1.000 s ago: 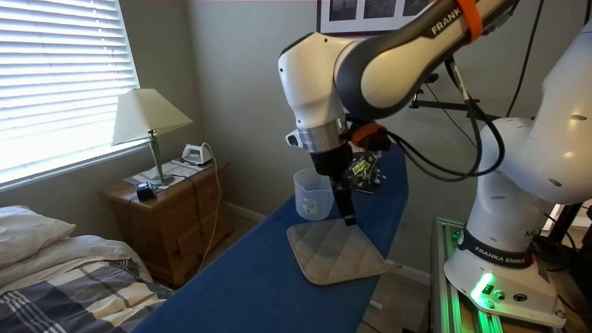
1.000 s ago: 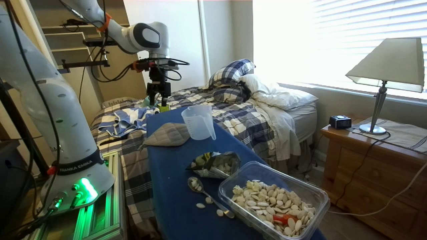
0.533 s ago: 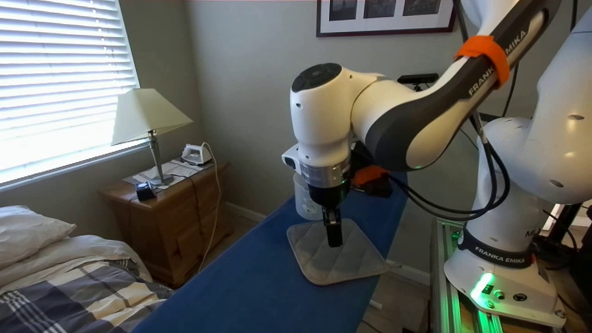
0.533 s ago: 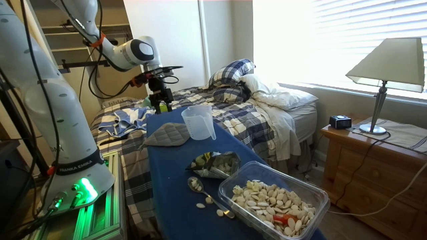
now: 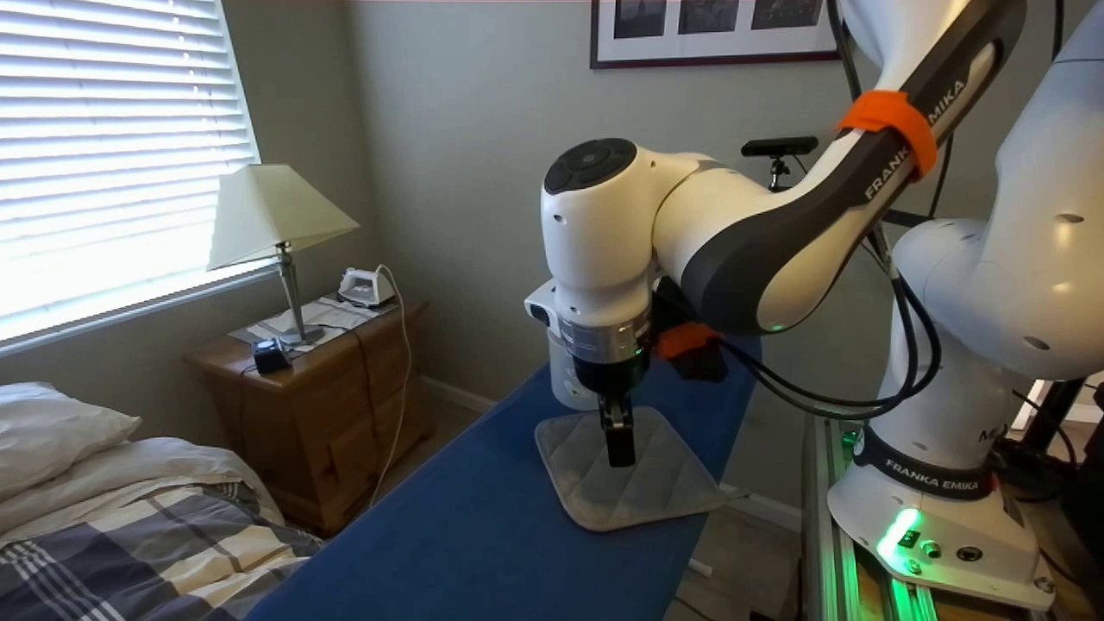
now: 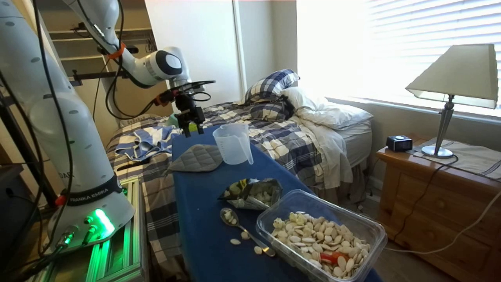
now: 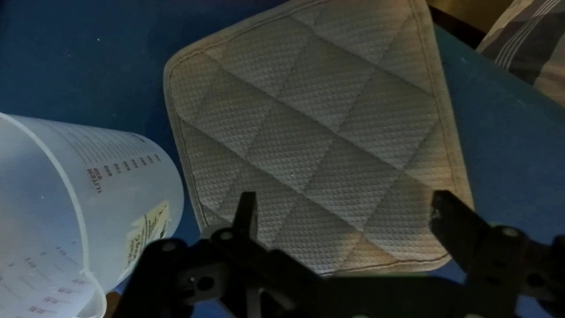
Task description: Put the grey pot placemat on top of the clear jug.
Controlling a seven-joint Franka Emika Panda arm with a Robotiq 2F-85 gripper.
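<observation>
A: What do we see in an exterior view?

B: The arm (image 5: 604, 241) hides part of the clear jug (image 5: 571, 384) from us; a lamp (image 5: 280, 216) and an iron (image 5: 366, 286) stand well apart from the blue surface (image 5: 483, 517).

A: In an exterior view we find a crumpled bag (image 6: 247, 197), a spoon (image 6: 250, 235) and a tub of seeds (image 6: 336, 215) sharing that surface with the jug.

B: And in the wrist view?

A: We have the jaws apart; the grey pot placemat (image 7: 309, 137) lies flat, showing between and beyond them, just beside the jug.
</observation>
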